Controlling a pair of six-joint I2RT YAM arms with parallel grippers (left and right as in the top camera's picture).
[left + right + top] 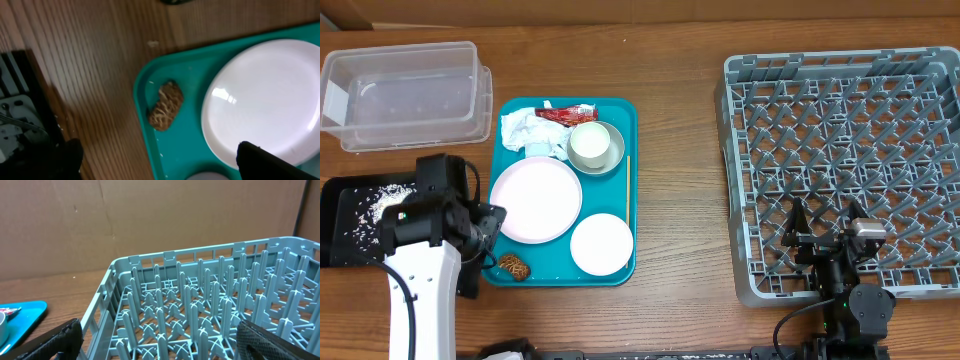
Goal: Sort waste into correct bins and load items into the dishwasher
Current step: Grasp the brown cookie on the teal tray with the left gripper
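Brown lump [166,106] | teal tray [187,142] | seemingly ahead of spread left jaws

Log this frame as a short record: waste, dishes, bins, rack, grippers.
waste on teal tray: napkin and red wrapper at the far end; brown lump in the near left corner
rice scraps: in black tray
dishes: bowl, large plate, small plate, wooden stick, all on the teal tray
clear tub: far left, beyond the black tray
dish rack: right side, no dishes loaded
left gripper: open, over the lump's corner
right gripper: open, at the rack's near side
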